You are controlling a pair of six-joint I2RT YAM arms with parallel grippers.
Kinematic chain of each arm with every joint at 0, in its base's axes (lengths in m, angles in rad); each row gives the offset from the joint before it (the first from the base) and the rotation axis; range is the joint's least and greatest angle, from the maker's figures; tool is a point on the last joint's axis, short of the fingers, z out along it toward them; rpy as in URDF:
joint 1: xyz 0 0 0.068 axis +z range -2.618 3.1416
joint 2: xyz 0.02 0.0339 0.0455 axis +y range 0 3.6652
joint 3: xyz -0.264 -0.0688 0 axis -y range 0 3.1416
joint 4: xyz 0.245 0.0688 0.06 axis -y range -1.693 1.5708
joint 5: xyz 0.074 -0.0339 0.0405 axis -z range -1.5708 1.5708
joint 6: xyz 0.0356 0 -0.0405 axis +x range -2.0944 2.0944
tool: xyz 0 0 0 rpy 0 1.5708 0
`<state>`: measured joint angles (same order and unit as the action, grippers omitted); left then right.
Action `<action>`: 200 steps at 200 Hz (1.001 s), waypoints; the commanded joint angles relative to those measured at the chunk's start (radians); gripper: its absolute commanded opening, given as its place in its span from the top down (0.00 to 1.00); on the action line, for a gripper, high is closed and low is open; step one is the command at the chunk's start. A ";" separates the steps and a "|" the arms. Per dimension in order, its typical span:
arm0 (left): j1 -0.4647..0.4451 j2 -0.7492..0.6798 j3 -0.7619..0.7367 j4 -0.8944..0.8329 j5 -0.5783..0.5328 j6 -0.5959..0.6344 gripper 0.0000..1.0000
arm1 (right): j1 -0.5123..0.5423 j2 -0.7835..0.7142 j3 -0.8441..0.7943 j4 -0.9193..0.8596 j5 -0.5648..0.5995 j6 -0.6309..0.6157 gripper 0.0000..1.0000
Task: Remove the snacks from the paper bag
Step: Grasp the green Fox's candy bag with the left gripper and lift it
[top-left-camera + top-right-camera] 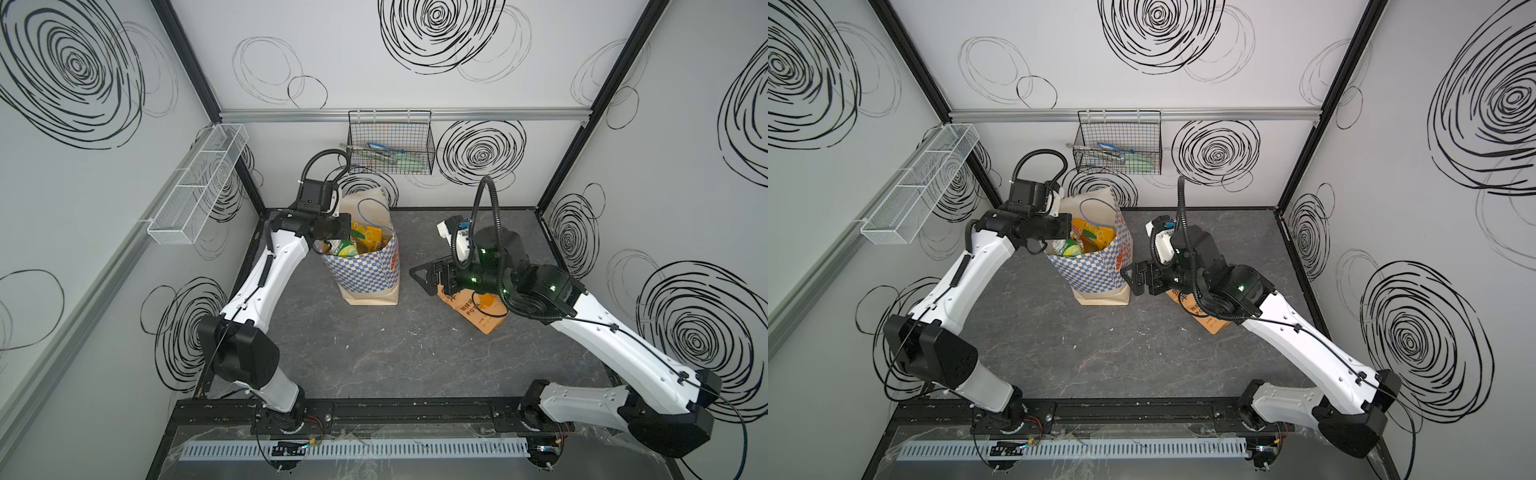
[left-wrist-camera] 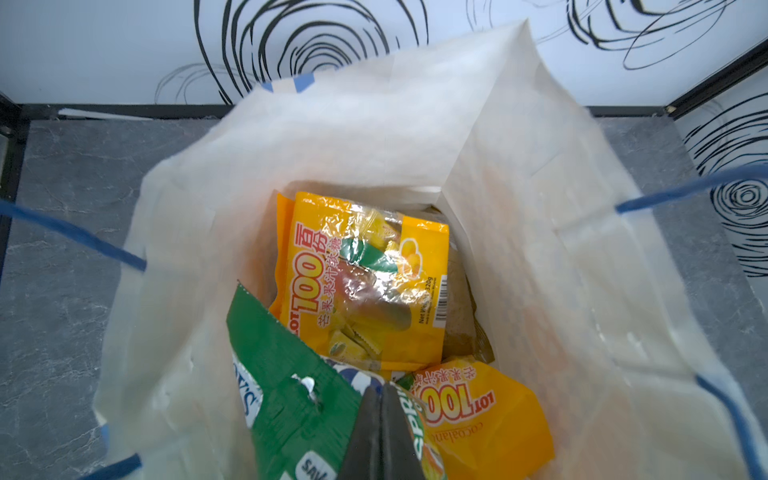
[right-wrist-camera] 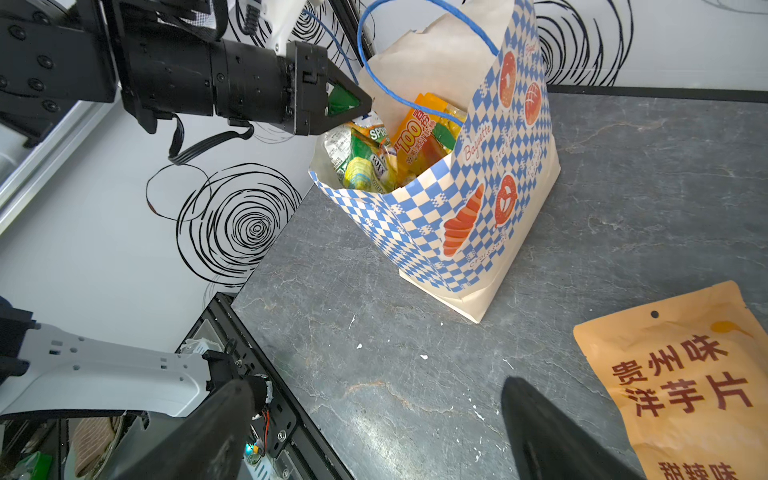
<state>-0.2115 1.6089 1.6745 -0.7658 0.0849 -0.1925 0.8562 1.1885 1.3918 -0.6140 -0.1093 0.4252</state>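
1 gray table carries everything: the paper bag stands upright, holding yellow "100" packs; the orange pouch lies beside it. My left gripper pinches the green packet at the bag's mouth; my right gripper hangs spread near the pouch.

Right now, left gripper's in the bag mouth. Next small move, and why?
Probably lift the left gripper straight up. Its jaws look shut on the top edge of the green packet, which sits inside the paper bag among the yellow-orange packs, so a short vertical pull should free it without tipping the bag.
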 commanded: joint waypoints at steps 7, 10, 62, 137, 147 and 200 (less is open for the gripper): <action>-0.009 -0.033 0.086 -0.026 -0.014 0.008 1.00 | -0.003 -0.020 0.021 0.011 -0.009 0.004 0.03; -0.009 -0.032 0.094 -0.030 -0.018 0.010 1.00 | -0.004 -0.019 0.021 0.011 -0.009 0.004 0.03; -0.011 -0.027 0.226 -0.069 -0.076 0.028 1.00 | -0.003 -0.023 0.027 0.013 -0.001 0.004 0.03; -0.040 -0.006 0.547 -0.164 -0.134 0.045 1.00 | -0.003 -0.040 0.022 0.020 0.021 0.003 0.03; -0.056 -0.013 0.574 -0.161 -0.132 0.044 1.00 | -0.003 -0.045 0.022 0.025 0.028 0.003 0.03; -0.230 -0.101 0.570 -0.062 -0.136 0.017 1.00 | -0.004 -0.078 0.025 0.022 0.088 0.001 0.03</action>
<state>-0.3634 1.5738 2.2345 -0.9390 -0.0479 -0.1646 0.8562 1.1477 1.3926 -0.6117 -0.0692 0.4252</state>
